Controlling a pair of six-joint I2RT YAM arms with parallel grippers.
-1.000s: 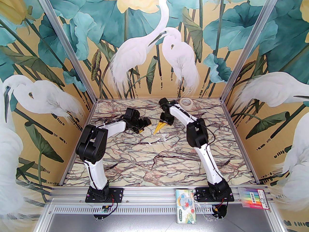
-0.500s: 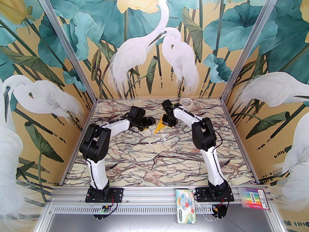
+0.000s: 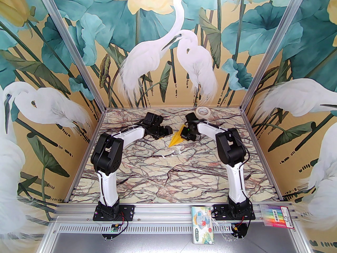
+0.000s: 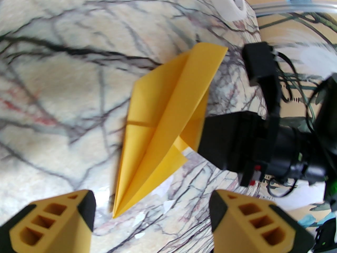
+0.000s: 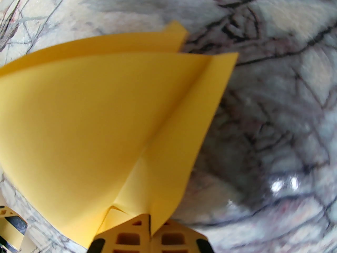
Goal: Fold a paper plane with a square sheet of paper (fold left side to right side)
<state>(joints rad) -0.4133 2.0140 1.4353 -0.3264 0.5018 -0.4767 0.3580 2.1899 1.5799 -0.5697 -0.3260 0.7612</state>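
The square sheet of paper is folded into a narrow yellow paper plane (image 3: 176,139) with a centre crease and wings. Its nose points to the near left and lies low over the marble table (image 3: 147,178). My right gripper (image 3: 186,134) is shut on its rear end. In the right wrist view the closed fingertips (image 5: 160,237) pinch the folded layers of the plane (image 5: 105,120). My left gripper (image 3: 167,131) hangs open just left of the plane. In the left wrist view the plane (image 4: 163,120) points its nose at the gap of this gripper (image 4: 151,212), which holds nothing.
A cream tape roll (image 3: 202,111) lies at the back of the table, behind the right gripper, also seen as the roll (image 4: 231,1) from the left wrist. Small white marks (image 3: 175,151) sit just in front of the plane. A tissue pack (image 3: 204,224) and marker pack (image 3: 277,216) rest on the front rail.
The right gripper has shut on the plane's rear while swinging to the right, and the plane has turned flatter with it. The left gripper has shifted right and farther back.
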